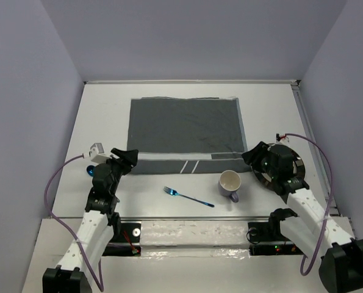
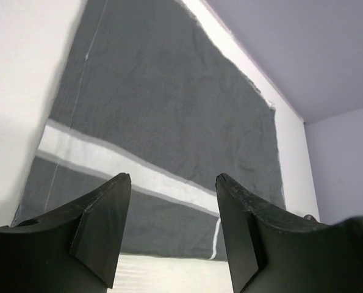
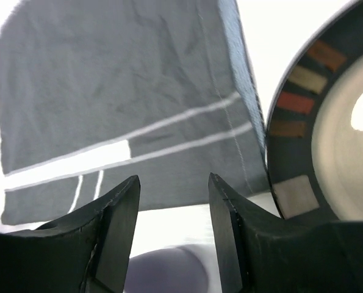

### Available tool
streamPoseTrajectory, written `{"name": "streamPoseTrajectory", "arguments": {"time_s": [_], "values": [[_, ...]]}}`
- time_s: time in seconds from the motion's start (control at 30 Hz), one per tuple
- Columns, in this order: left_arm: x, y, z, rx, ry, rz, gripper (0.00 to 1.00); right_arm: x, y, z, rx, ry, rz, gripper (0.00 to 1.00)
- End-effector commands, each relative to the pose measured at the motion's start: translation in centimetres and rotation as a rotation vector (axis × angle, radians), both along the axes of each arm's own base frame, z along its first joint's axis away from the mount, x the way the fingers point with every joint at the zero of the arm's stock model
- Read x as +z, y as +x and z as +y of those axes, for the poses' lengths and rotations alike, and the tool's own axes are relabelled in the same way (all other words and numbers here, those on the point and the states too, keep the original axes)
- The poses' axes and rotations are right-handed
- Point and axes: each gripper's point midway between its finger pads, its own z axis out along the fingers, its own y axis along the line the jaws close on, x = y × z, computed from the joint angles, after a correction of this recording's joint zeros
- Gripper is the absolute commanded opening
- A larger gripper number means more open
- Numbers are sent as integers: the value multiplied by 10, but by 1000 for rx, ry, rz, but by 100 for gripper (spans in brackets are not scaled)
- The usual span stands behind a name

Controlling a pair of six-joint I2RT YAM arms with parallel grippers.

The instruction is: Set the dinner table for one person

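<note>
We judge the setting barely begun: the placemat (image 1: pixel 184 131) lies bare at the middle of the dinner table (image 1: pixel 108 116); plate (image 3: pixel 327 122), mug (image 1: pixel 230 183) and fork (image 1: pixel 187 196) sit off it; our left gripper (image 2: pixel 172 180) and right gripper (image 3: pixel 174 180) both gape empty; next, the right should grasp the plate's rim.

Plain pale lavender-grey left wall (image 1: pixel 28 122), matching back wall (image 1: pixel 193 36) and right wall (image 1: pixel 346 67) box in the large flat matte-white rectangular tabletop (image 1: pixel 105 116) on three sides. Walls bare, matte. Light soft and even, with only faint shadows. No floor visible.
</note>
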Motion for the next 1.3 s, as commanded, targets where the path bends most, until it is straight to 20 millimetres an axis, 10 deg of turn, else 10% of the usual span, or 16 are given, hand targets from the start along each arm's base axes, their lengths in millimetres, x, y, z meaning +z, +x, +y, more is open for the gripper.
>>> {"name": "streamPoseTrajectory", "arguments": {"time_s": [0.0,0.4,0.6,0.83,0.97,1.0,1.27], "values": [[50,2,-8,-52,9,-113,69,42,-7,4,67,-22,-74,57],[159,-23,-37,-258,137,-293,80,63,-82,46,368,36,48,69],[202,-47,-48,-356,299,-366,94,40,-99,54,395,-5,219,70],[189,-50,-37,-320,408,-340,99,14,-104,56,383,-89,363,63],[177,-49,-39,-328,426,-328,99,9,-96,55,350,-122,376,33],[181,-49,-37,-317,429,-337,99,14,-92,56,336,-115,363,1],[182,-55,-45,-348,432,-351,99,111,-28,55,273,-232,86,0]]}}
